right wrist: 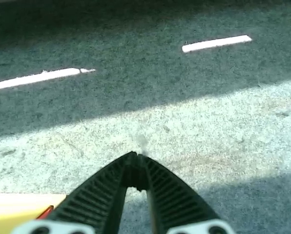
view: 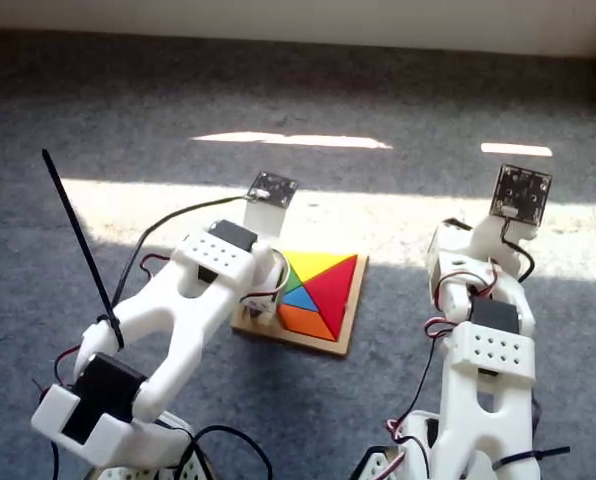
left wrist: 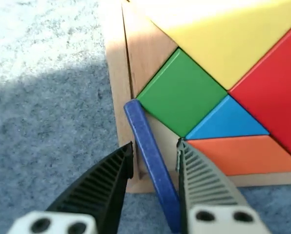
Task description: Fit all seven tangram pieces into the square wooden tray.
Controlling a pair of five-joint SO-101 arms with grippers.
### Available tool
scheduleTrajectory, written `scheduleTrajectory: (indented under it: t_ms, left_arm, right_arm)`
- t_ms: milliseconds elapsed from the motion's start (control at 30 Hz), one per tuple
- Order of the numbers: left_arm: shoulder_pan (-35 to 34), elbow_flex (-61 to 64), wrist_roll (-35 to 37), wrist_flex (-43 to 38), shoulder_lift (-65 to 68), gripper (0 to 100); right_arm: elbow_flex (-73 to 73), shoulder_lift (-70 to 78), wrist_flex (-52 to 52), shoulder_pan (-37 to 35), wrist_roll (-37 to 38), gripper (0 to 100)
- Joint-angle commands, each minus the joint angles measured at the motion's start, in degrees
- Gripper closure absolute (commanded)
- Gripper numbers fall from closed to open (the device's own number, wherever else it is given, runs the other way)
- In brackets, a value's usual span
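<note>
The square wooden tray point(view: 350, 325) lies on the carpet between the arms. In it sit a yellow triangle point(left wrist: 233, 34), a red triangle point(left wrist: 277, 97), a green square point(left wrist: 182, 92), a light blue triangle point(left wrist: 228, 124) and an orange piece point(left wrist: 243, 153). A dark blue piece point(left wrist: 150, 161) stands on edge, leaning across the tray's rim point(left wrist: 114, 97) by a bare wooden slot point(left wrist: 167, 141). My left gripper point(left wrist: 154, 145) is open around it, with the piece resting against one finger point(left wrist: 199, 180). My right gripper point(right wrist: 138, 157) is shut and holds nothing, over carpet beside the tray.
Grey carpet point(view: 428, 100) with sunlit bands surrounds the tray. A black rod point(view: 78, 240) sticks up by the left arm point(view: 178, 320). The right arm point(view: 488, 340) stands to the tray's right. A corner of the yellow piece point(right wrist: 18, 207) borders the right wrist view.
</note>
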Motion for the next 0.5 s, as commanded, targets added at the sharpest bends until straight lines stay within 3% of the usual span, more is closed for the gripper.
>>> scheduleTrajectory:
  t_ms: [0, 467]
  left_arm:
    - [1.1, -1.19, 0.44, -0.35, -1.71, 84]
    - [1.1, -7.08, 0.44, 3.69, -1.8, 84]
  right_arm:
    - [-0.31, -1.89, -1.36, -0.31, 0.53, 98.8]
    - [-0.31, -1.89, -1.36, -0.31, 0.53, 98.8]
